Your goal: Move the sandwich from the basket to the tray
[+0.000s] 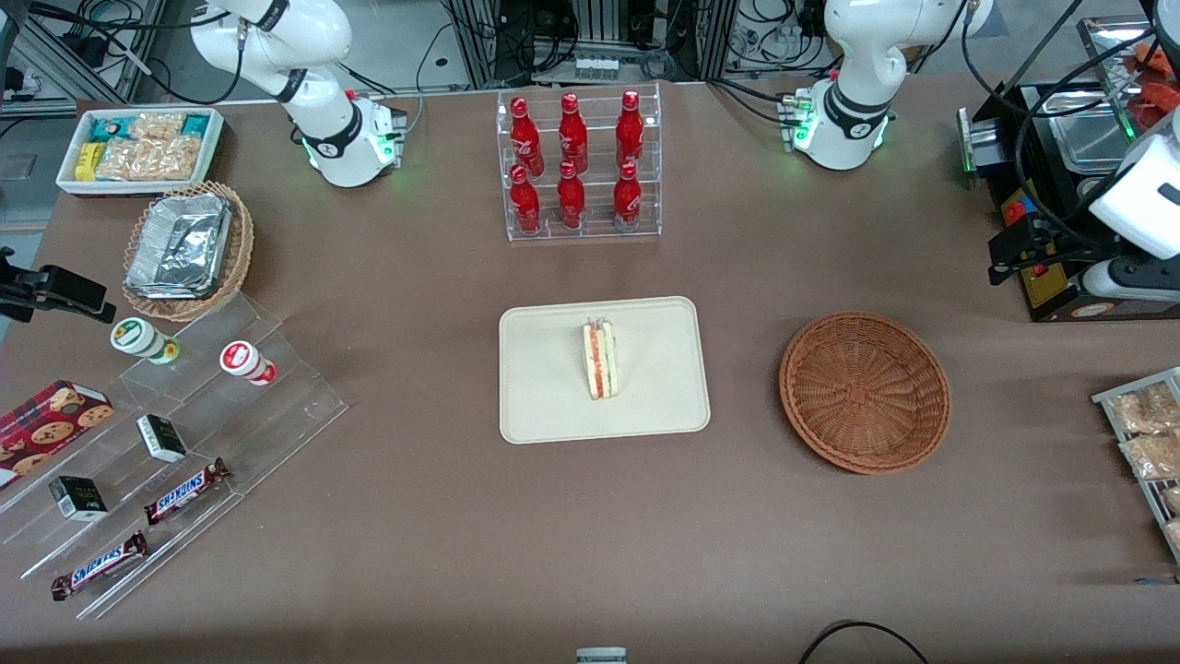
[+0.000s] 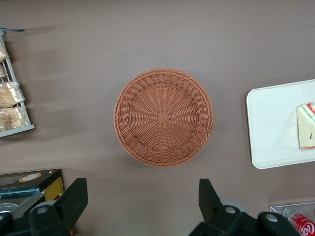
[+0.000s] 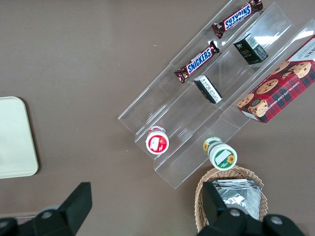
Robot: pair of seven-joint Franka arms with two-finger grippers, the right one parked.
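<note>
Sandwich point(image 1: 600, 361) on tray point(image 1: 544, 406); basket point(image 1: 865, 392) beside; gripper point(image 2: 142, 204) above, jaws apart.

Triangular sandwich point(image 1: 600, 360) on its side on the cream tray point(image 1: 544, 387); reddish-brown wicker basket point(image 1: 865, 392) apart, bare.

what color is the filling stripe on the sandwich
Red-orange with green, between pale white bread; the sandwich lies on the tray. Front view shows it best.
</note>
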